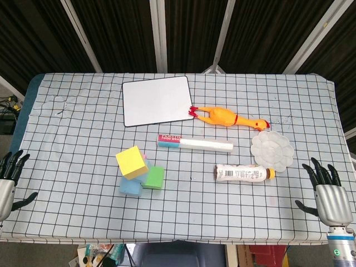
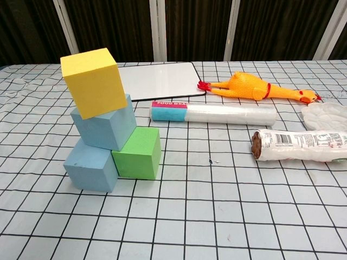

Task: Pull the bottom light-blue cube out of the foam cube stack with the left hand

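Note:
The foam stack stands at the table's front left. A yellow cube [image 2: 93,81] tops it, tilted, over a second light-blue cube [image 2: 105,125]. The bottom light-blue cube [image 2: 92,168] rests on the cloth, with a green cube [image 2: 139,154] touching its right side. From above, the yellow cube [image 1: 131,162] hides most of the stack; the bottom light-blue cube [image 1: 131,186] and green cube [image 1: 152,177] peek out. My left hand [image 1: 8,181] hovers open at the table's left edge, far from the stack. My right hand [image 1: 328,189] is open at the right edge. Neither hand shows in the chest view.
A whiteboard [image 1: 156,100] lies at the back. A rubber chicken [image 1: 228,117], a food-wrap roll [image 1: 194,144], a white scalloped dish [image 1: 272,149] and a lying bottle [image 1: 243,173] occupy the middle and right.

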Robot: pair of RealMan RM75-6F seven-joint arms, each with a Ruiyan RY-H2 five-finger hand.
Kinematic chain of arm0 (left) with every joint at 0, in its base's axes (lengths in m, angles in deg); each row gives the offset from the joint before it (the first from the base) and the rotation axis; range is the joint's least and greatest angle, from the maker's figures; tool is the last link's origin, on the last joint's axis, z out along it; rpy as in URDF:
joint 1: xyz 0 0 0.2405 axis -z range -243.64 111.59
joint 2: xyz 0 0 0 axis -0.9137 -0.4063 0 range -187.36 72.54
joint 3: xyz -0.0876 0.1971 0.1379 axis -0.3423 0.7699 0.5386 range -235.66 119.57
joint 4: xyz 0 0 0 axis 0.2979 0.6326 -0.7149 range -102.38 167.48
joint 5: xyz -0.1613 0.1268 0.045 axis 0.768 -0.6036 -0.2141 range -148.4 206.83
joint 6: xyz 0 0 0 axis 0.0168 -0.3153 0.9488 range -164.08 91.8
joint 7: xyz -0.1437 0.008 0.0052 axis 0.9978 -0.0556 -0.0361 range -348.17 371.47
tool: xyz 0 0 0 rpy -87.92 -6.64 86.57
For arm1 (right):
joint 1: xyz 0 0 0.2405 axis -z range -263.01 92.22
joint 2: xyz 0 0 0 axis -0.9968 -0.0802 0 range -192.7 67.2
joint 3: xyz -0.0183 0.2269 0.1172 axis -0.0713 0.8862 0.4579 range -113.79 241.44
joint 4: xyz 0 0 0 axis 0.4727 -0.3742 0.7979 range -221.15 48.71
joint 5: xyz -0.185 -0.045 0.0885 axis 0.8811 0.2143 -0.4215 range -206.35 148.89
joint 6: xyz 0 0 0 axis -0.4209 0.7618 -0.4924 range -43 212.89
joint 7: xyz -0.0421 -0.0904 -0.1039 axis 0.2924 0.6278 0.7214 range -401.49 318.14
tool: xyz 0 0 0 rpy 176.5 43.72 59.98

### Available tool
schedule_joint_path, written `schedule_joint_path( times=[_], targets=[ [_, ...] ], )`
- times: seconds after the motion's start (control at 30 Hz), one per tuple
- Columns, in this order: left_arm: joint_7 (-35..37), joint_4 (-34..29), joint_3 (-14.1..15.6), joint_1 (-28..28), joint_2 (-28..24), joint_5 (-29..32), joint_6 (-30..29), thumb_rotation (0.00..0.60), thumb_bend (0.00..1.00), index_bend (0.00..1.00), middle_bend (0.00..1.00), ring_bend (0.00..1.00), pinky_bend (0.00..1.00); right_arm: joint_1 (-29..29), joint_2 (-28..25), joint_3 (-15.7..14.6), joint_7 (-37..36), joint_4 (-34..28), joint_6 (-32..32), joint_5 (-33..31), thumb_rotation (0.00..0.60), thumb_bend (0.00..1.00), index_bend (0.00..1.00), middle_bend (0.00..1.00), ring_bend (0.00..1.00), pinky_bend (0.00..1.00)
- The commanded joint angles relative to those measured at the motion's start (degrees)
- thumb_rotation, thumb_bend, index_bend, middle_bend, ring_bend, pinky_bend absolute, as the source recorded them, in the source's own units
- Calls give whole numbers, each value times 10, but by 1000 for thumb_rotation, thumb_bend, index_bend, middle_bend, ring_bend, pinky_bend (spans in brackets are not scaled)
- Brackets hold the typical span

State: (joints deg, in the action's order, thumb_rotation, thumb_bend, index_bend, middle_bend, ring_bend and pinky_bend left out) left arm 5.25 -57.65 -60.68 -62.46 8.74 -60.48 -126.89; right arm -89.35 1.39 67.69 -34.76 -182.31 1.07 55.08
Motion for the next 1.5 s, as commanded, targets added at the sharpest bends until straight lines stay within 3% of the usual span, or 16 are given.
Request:
schedule_joint_path(
  times=[0.03, 0.67, 0.9, 1.17, 1.5],
  targets=[
    [1, 0, 0, 0, 0, 0, 0, 600, 97, 99, 30, 0, 151, 0, 0, 0, 0, -1, -1, 0, 600, 23, 156, 37, 143, 36],
    [9, 0, 6, 10, 0, -3, 24, 600, 97, 98, 30, 0, 150, 3, -6, -5, -5, -2, -6, 9, 600, 23, 156, 37, 143, 36],
    [18, -8, 23, 38, -11, -4, 93, 600, 95, 88, 33, 0, 150, 6, -10, -4, -15, -4, -9, 10, 600, 24, 156, 37, 143, 36],
    [38, -78, 37, 119, -48, -7, 242, 600, 87, 47, 37, 0, 150, 1, -8, -5, -15, -2, 1, 8, 600, 24, 156, 37, 143, 36],
    [-86, -144, 20, 186, -33, 76, 356, 600, 79, 40, 64, 0, 150, 4, -15, -1, -32, 0, -4, 5, 600, 23, 156, 36, 143, 36]
  ],
)
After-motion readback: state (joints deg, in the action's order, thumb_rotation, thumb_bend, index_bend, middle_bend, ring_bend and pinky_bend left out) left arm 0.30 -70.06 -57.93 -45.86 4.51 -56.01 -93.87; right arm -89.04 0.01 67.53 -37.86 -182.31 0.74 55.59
